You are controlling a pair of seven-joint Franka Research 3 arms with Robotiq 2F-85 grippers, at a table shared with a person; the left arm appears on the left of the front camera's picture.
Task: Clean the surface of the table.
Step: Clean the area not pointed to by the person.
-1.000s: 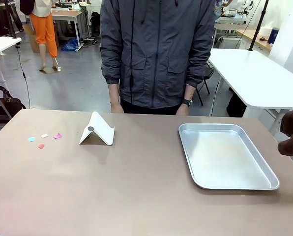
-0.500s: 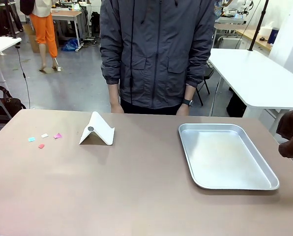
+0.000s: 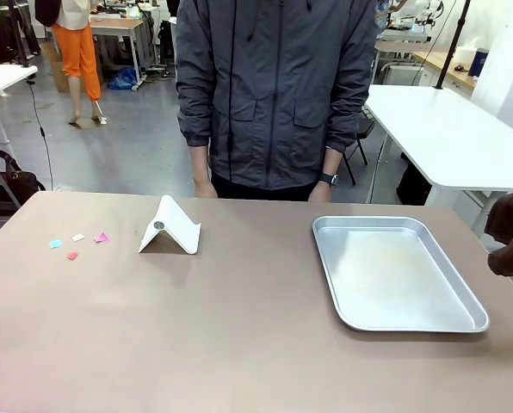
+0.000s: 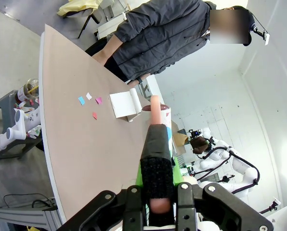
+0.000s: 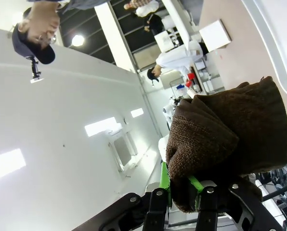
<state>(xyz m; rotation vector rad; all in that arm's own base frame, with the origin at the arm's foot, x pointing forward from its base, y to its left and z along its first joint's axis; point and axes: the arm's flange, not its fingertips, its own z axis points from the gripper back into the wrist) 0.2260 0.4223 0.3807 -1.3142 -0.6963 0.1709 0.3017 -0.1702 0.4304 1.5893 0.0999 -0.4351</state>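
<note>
The table (image 3: 239, 327) has a matte taupe top. Several small coloured paper scraps (image 3: 76, 243) lie near its left end, and the left wrist view shows these scraps (image 4: 90, 103) too. My left gripper (image 4: 158, 202) is shut on a slim pinkish tool (image 4: 155, 139) with a dark sleeve, held off the table's left end. A brown cloth (image 5: 225, 139) is bunched between the green pads of my right gripper (image 5: 180, 190), which is shut on it. In the front view the cloth (image 3: 510, 245) hangs at the right edge, beside the table.
A white folded stand (image 3: 170, 228) sits left of centre, close to the scraps. On the right half lies a shiny metal tray (image 3: 373, 220) with nothing in it. A person in a grey jacket (image 3: 274, 95) stands at the far edge, hands down.
The brown cloth at the right edge has shifted slightly. Nothing on the table has moved.
</note>
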